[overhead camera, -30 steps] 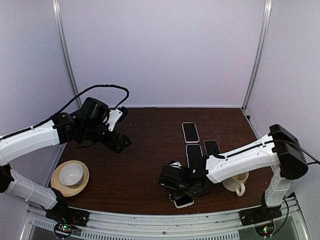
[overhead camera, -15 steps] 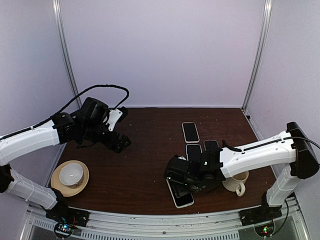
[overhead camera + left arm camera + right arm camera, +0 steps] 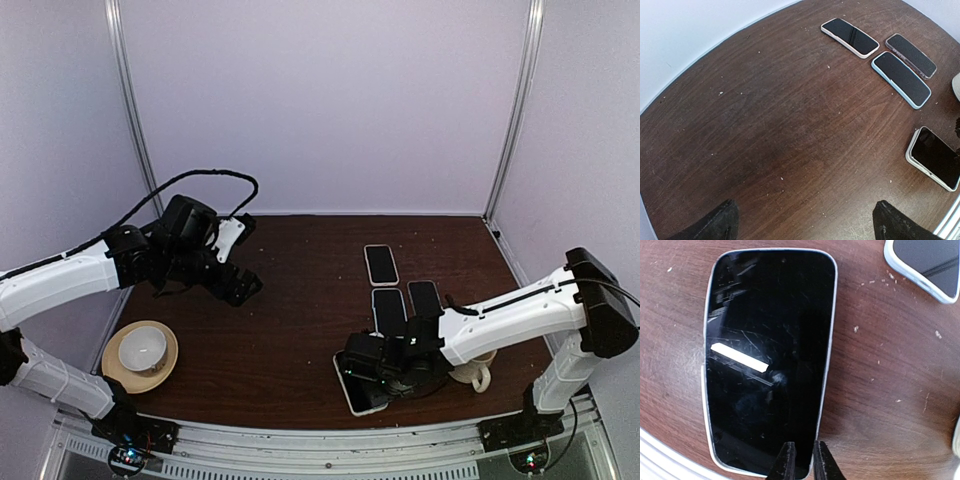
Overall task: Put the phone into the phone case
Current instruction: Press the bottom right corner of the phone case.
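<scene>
Nearly done, seemingly. Found phone (image 3: 767, 355) lying in white case (image 3: 910, 152) directly beneath right gripper (image 3: 801, 462), jaws pinched almost together (nothing between them). Judged one edge not yet seated. Saw left gripper (image 3: 802, 222) spread wide.

where things lie on the table (image 3: 290, 320)
we see the far phone (image 3: 381, 264) behind two others lying side by side, a left phone (image 3: 388, 310) and a right phone (image 3: 424, 297). before them, by the front edge, lies the near phone (image 3: 360, 397), a mug (image 3: 478, 372) to its right. a cup (image 3: 140, 348) sits on a saucer (image 3: 112, 368) at the front left.
</scene>
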Tool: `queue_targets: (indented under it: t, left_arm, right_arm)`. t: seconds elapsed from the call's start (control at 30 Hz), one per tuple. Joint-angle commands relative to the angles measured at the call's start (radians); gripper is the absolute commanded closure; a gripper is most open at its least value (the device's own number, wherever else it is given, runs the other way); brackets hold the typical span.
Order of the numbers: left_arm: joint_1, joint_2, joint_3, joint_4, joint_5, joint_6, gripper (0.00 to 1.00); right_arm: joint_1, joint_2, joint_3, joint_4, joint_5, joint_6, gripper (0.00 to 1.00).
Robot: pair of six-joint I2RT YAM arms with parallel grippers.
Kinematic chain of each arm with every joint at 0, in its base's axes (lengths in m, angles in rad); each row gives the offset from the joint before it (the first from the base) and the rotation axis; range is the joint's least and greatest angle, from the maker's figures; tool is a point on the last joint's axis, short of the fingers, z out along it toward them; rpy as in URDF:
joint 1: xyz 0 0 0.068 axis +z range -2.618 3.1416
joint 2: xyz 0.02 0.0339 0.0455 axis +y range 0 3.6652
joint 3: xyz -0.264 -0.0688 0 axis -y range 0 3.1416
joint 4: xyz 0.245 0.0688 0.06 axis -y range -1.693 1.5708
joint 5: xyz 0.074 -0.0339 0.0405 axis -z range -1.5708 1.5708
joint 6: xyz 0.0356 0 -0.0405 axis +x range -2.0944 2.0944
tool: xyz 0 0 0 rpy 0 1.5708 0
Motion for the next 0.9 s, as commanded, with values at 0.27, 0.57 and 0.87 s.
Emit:
queue_targets:
  t: [0.27, 0.57, 0.87]
  left_arm:
    - [0.008, -0.007, -0.008, 0.036, -0.009, 0.018, 0.02]
    - [0.008, -0.019, -0.007, 0.037, -0.005, 0.017, 0.02]
    - [0.008, -0.017, -0.007, 0.036, -0.002, 0.020, 0.03]
  right_arm:
    - [0.029, 0.091, -0.069, 0.033, -0.058, 0.068, 0.94]
    - [0.040, 0.092, 0.061, -0.117, -0.019, 0.007, 0.87]
    - [0.038, 0.122, 0.300, -0.230, 0.054, -0.015, 0.01]
